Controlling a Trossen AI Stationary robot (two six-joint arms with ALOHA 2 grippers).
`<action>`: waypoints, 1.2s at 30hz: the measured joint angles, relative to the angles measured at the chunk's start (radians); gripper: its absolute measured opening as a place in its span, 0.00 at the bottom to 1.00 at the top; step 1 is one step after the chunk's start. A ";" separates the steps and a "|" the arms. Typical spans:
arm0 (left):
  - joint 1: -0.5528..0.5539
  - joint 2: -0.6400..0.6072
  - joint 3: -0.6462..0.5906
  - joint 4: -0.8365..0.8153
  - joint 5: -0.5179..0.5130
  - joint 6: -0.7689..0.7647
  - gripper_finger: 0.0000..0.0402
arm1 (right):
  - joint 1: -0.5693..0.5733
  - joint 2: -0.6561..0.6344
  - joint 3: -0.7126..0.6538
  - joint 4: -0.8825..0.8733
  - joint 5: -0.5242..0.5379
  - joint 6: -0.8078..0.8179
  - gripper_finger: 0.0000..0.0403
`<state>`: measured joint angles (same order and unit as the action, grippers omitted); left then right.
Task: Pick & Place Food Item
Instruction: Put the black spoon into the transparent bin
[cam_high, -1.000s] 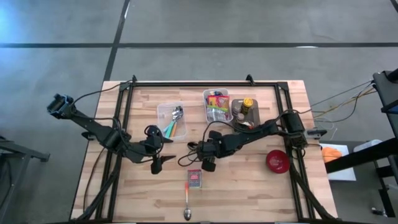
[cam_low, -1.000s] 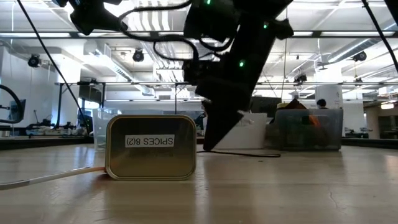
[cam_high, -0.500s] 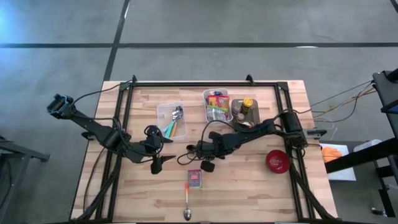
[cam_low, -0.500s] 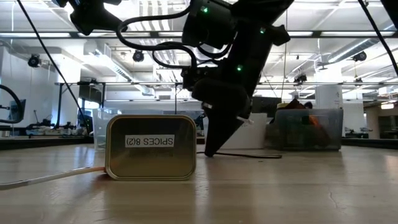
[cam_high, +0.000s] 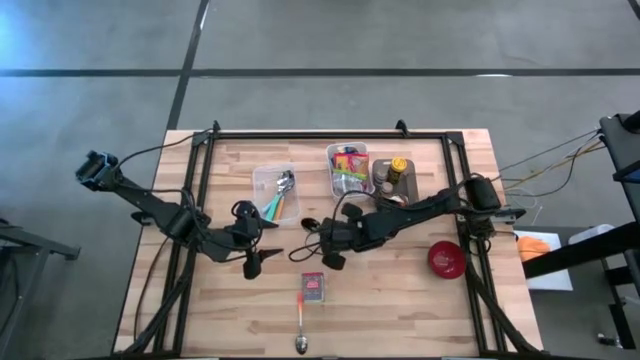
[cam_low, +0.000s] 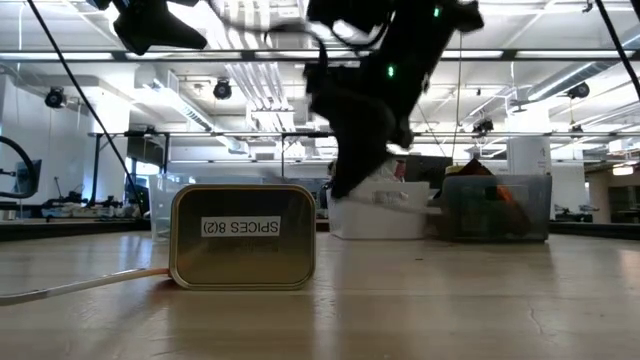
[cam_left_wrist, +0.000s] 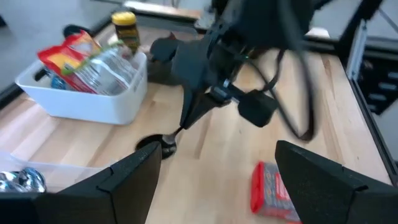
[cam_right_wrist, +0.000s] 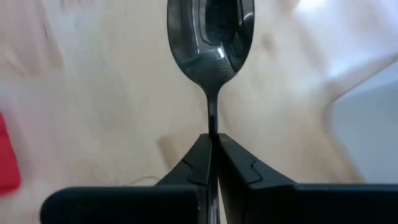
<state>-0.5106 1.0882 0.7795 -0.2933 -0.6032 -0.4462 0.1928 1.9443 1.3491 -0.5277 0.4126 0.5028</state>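
Note:
My right gripper (cam_right_wrist: 212, 140) hangs over the middle of the table, shut on a metal spoon (cam_right_wrist: 210, 37) whose bowl (cam_left_wrist: 166, 148) sticks out ahead of the fingertips, low over the wood. In the high view this gripper (cam_high: 327, 250) is just beyond a red spice tin (cam_high: 313, 287). A white bin of snack packets (cam_high: 349, 170) and a yellow-lidded jar (cam_high: 398, 165) stand at the far middle. My left gripper (cam_high: 252, 264) waits open, left of centre, above the table. My right gripper pinches the spoon's thin handle (cam_right_wrist: 212, 121) between its two fingertips (cam_right_wrist: 196, 158), just behind the bowl. The fingers slant down from the table's right and lie along the handle, so the bowl points on past them. I cannot tell whether the bowl touches the wood.
A clear bin of cutlery (cam_high: 277, 192) stands at the far left of centre. A red bowl (cam_high: 446, 259) sits at the right. A second spoon (cam_high: 302, 325) lies near the front edge, below the spice tin (cam_low: 243, 237). A black frame (cam_high: 330, 134) rims the table.
My right gripper has risen from the tabletop and tipped. The spoon's handle, which lay flat on the wood a second ago, has come up with it.

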 joint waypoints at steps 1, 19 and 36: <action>0.000 0.000 0.000 0.010 -0.013 0.000 0.80 | 0.004 -0.017 0.000 0.004 0.024 0.005 0.02; 0.004 0.081 0.000 0.283 -0.325 -0.091 0.80 | 0.101 -0.271 -0.019 0.514 0.265 -0.255 0.02; 0.009 0.238 0.000 0.702 -0.267 0.212 0.80 | 0.117 -0.241 -0.031 0.918 0.012 -0.456 0.02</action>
<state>-0.5016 1.3266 0.7795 0.4086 -0.8701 -0.2338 0.3095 1.7031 1.3178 0.3905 0.4241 0.0471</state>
